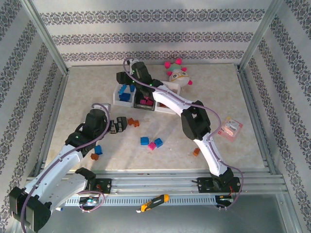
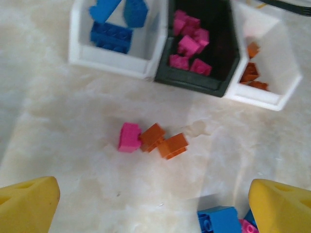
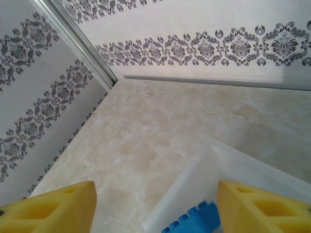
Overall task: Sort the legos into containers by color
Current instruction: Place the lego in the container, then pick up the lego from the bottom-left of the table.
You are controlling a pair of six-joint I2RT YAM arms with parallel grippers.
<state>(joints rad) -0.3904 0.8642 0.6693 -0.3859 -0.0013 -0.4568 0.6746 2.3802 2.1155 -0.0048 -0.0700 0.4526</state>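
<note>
Well, working down from the bench [image 1: 228,92]: the three containers [image 2: 190,83] sit in a row at its far side. Blue legos are in the left white one, pink in the black middle one, orange in the right white one.

My right claw [image 3: 156,208] hangs over the left container with its fingers apart. A blue lego [image 3: 194,222] lies just below them, not clamped as far as I can judge.

My left claw [image 2: 154,206] is wide open over bare bench, and it is the nearer one to the loose pieces.

The next pick turns on this: one pink lego [image 2: 129,137] and two orange legos [image 2: 154,137] lie in a short row straight ahead of the left claw, between it and the containers. The row's long axis runs left to right, across the gap between the fingers.

Loose on the bench, as best I can count: three blue, two pink, four orange.
</note>
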